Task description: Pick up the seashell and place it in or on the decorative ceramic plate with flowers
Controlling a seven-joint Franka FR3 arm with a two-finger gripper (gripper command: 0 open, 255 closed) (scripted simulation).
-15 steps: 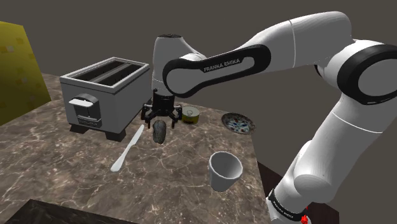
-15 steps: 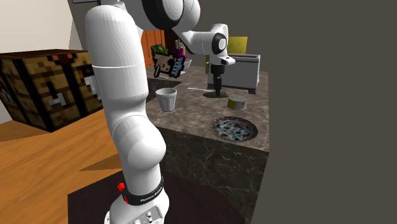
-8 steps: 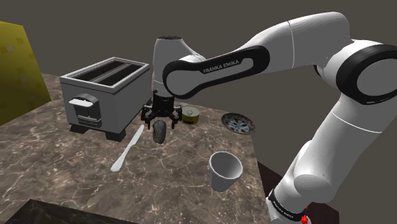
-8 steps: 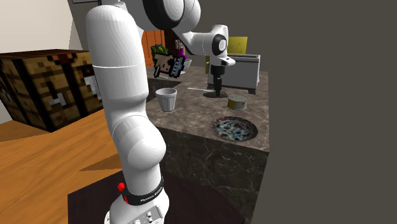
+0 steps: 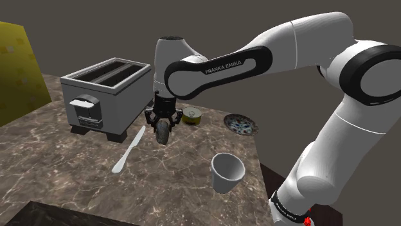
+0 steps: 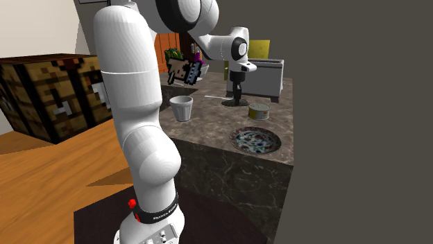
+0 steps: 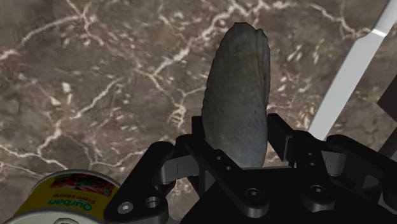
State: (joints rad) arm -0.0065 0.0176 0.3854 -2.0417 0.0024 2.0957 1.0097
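Pincer (image 7: 235,145) clamped on grey seashell (image 7: 236,95) (long axis vertical), flowered plate (image 5: 240,123) at its 3 o'clock on the surface (image 5: 64,154), shoulder view.

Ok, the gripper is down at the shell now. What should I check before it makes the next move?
1. Grip: the gripper clasps the seashell on both sides. Ok.
2. Hold depth: the fingers grip the shell's near end and most of it sticks out past them. Cannot tell if the hold is secure.
3. Shell clear of the countertop: cannot tell.
4. Plate: bare, nothing lies on it. Ok.
5. Path: the can stands between the shell and the plate, so a low carry would likely hit it. Not ok.
6. Knife: apart from the shell. Ok.
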